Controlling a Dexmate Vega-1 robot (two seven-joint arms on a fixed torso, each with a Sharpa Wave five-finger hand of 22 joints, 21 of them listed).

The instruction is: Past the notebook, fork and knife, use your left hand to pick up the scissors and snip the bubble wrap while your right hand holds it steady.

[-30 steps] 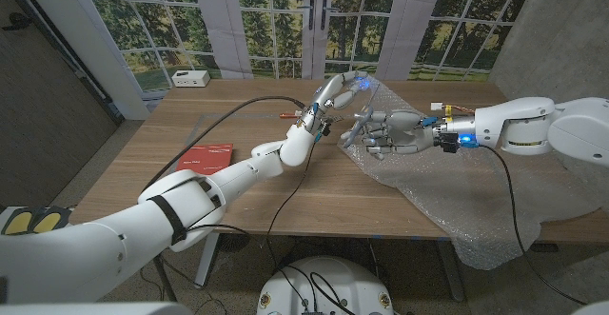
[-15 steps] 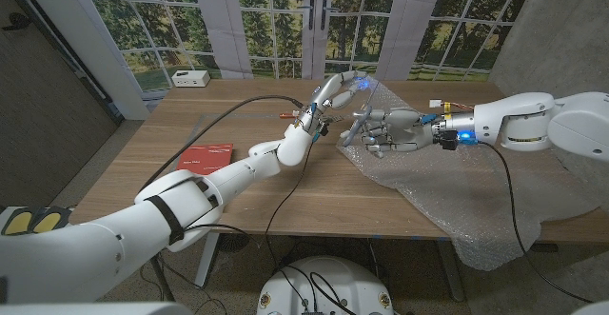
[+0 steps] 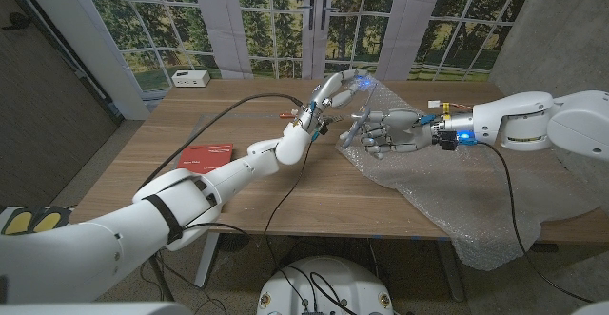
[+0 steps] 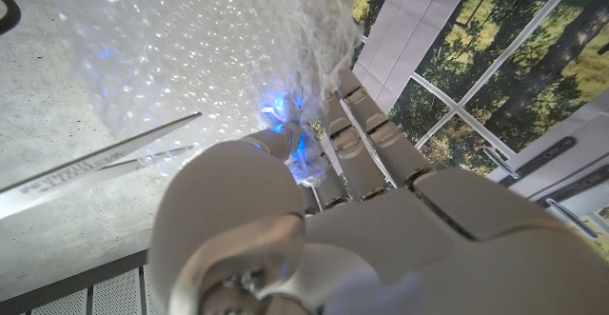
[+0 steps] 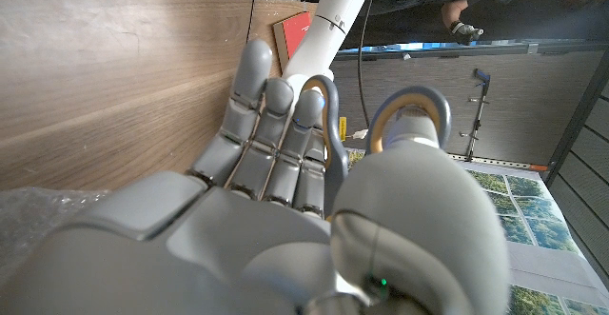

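Nearest you, the bubble wrap hangs over the front right edge of the surface and spreads back across its right half. To the left of it, a red notebook lies flat, just beside your left forearm, and a black cable runs across the wood under that arm.

Further in, near the middle of the surface, your right robot hand sits over the wrap and is closed on the scissors. The right wrist view shows its thumb and one finger through the 2 grey handle loops. So the scissors are in your right robot hand, not your left one.

Just behind it, your left robot hand is raised off the surface with its fingers closed on a bunched edge of the wrap, holding that edge up. In the left wrist view the 2 blades stand apart and point toward the lifted sheet, close to it; I cannot tell whether they touch it.

At the far left corner stands a small white box.
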